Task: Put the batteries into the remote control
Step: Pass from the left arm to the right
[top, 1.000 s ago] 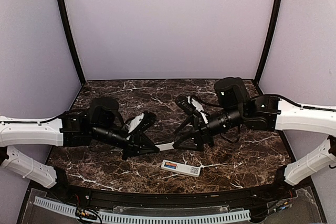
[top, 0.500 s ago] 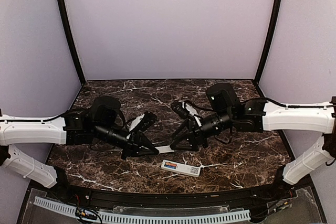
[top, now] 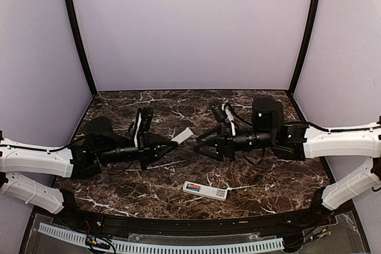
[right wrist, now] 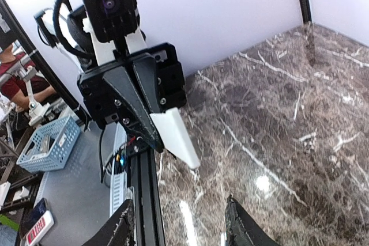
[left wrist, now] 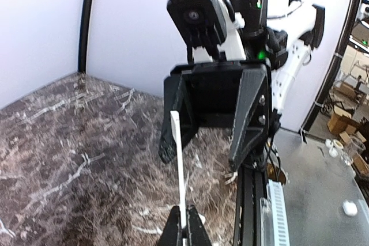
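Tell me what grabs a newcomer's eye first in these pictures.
The two black grippers face each other above the middle of the dark marble table. The left gripper pinches a thin flat white piece, while the right gripper hangs open just across from it. Nearer the front edge, the white remote control lies flat, untouched.

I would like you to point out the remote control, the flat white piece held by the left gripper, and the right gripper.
remote control (top: 205,190), top external view, middle of its label side.
flat white piece (top: 183,135), top external view, its free end.
right gripper (top: 202,142), top external view, between its fingertips.
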